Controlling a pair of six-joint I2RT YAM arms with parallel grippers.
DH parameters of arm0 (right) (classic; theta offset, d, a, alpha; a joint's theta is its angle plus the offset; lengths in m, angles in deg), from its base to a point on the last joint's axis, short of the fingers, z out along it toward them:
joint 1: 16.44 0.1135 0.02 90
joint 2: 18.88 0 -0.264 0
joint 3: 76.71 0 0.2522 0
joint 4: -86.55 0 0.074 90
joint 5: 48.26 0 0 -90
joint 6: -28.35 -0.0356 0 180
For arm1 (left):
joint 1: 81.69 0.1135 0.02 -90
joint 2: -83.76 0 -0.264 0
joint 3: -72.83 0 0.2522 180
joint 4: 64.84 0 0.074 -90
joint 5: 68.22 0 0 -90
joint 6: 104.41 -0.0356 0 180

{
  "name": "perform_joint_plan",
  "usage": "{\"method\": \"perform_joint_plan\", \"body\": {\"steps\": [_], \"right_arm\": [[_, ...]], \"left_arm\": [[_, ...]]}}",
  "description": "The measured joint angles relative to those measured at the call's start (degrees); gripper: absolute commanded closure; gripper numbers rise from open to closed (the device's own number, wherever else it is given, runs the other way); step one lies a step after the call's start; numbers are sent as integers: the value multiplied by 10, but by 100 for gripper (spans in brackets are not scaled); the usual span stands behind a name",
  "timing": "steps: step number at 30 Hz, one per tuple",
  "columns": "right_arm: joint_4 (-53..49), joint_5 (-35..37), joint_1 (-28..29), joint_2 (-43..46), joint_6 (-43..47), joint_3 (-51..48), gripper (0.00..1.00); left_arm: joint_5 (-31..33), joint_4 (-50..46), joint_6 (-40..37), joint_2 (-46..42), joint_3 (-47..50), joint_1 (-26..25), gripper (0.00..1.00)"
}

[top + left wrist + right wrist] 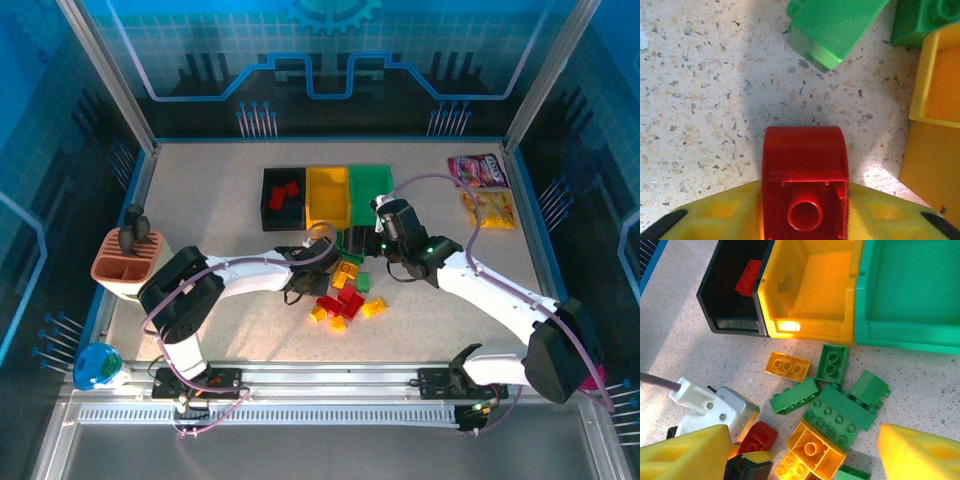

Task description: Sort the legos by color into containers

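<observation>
Sorting has barely begun. Of the containers (327,195) at the upper middle of the top view, the black bin (722,285) holds a couple of red bricks (283,194), while no brick shows in the yellow bin (810,285) or the green bin (910,290). Most of the legos (345,290) lie loose on the worktop (200,200) just below the bins, greens nearest them, yellows and reds lower in the frame.

The left jaws are closing on a red brick (805,180), between the yellow pads (720,215) at the bottom centre of the left wrist view, hollow underside toward the camera. Whether it has left the worktop cannot be told.

The right jaws stand wide open and empty. The green bricks (840,405) lie ahead of them, between the two yellow fingers (685,455).
</observation>
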Motion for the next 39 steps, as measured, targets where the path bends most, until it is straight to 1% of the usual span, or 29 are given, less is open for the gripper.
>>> {"method": "perform_joint_plan", "body": {"steps": [2, 4, 8, 15, 22, 26, 30, 34, 39], "right_arm": [[0, 0, -1, 1, 0, 0, 23], [0, 0, -3, 3, 0, 0, 23], [0, 0, -9, 5, 0, 0, 23], [-4, 0, -20, 10, 0, -23, 23], [-8, -9, -36, 40, 1, -58, 22], [-8, -24, -36, 65, 3, -86, 21], [7, -46, -36, 92, 4, -121, 20], [10, -55, -36, 113, 5, -141, 20], [9, -61, -36, 116, 5, -143, 21]], "left_arm": [[3, -1, 0, -1, 0, 1, 66], [5, -3, 0, -4, 0, 4, 71], [7, -13, 0, -38, 0, 27, 73], [7, -31, -20, -105, -16, 98, 73], [7, -49, -50, -110, -88, 185, 73], [7, -53, -64, -83, -151, 220, 73], [2, -56, -75, -30, -206, 243, 73], [2, -66, -84, 30, -257, 255, 73], [0, -81, -95, 90, -311, 259, 73]]}}
